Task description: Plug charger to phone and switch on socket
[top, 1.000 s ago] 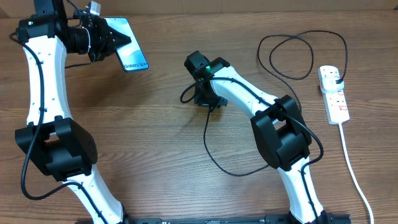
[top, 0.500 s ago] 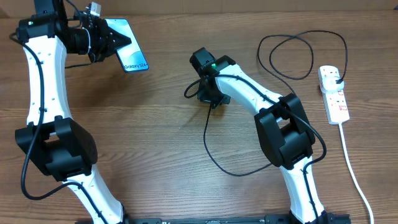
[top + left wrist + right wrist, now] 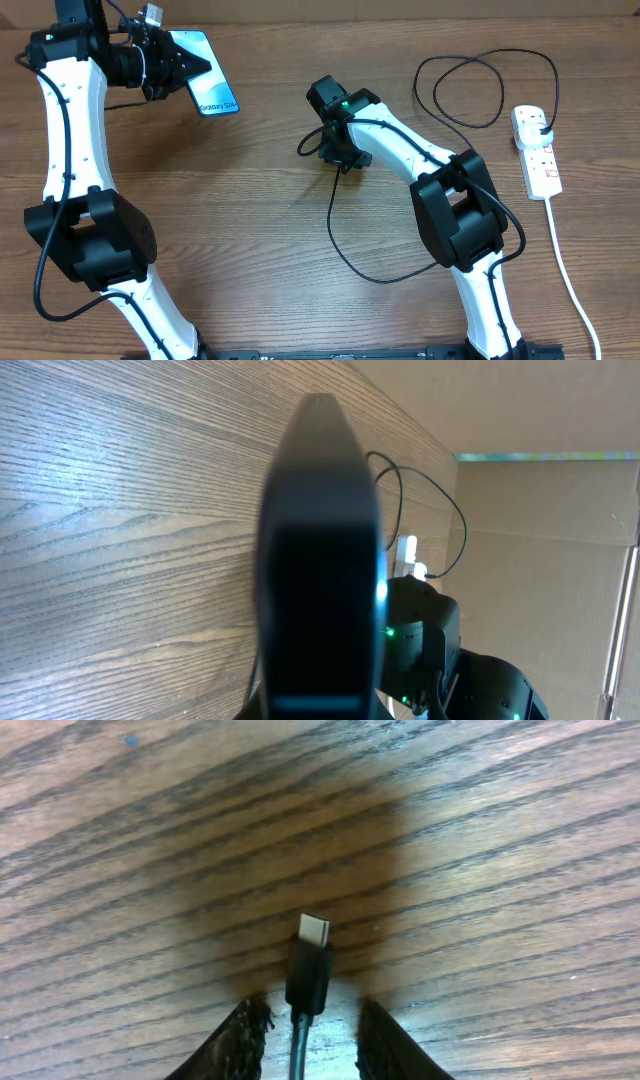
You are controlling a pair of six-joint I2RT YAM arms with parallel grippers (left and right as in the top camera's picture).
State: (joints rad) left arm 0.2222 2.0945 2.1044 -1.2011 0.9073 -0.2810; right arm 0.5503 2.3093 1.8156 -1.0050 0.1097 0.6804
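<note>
Closing on the charger (image 3: 308, 982) is, we judge, the step in hand. The right jaws stand open, one on each side of the cable just behind its connector tip (image 3: 313, 931), with bare wood showing in the gap on both sides. To do it well we would centre the cable and close just behind the black connector body, so that the silver tip is left proud of the jaws. We would also squeeze squarely, since a thin cable caught off-centre is likely to roll or twist and leave the tip pointing astray for insertion. The connector sits in the dark shadow under the wrist; we cannot tell whether it rests on the surface (image 3: 250, 220) or hangs a little above it.

Seen from overhead, the cable runs from beneath these jaws toward the robot, curves round, and loops back to the socket (image 3: 538, 156) at the far right, where a black plug appears already seated. Well apart, at the far left, the left jaws grip the phone (image 3: 206, 72), held tilted with its lit screen facing up. Its port cannot be seen.
</note>
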